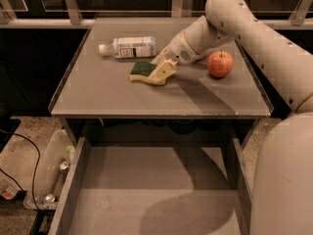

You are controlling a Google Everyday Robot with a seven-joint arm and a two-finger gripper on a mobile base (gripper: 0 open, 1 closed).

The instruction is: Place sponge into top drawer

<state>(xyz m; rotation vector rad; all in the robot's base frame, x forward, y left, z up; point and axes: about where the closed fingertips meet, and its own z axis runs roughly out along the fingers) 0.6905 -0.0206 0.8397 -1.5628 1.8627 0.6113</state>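
The sponge (142, 68), dark green on top with pale yellow foam below, lies flat on the grey table (117, 98), left of centre. My gripper (162, 65) reaches down from the upper right and sits at the sponge's right end. Its jaws are closing, one finger (165, 71) lying over the sponge's near right edge and the other behind it. The sponge rests on the table and is not lifted. The top drawer (146, 190) is pulled out below the table's front edge; its flat grey bottom holds nothing.
A clear plastic bottle (129, 47) lies on its side just behind the sponge. A red apple (220, 63) stands to the right of my gripper. A bin with cans (53, 176) sits on the floor left of the drawer. My arm fills the right side.
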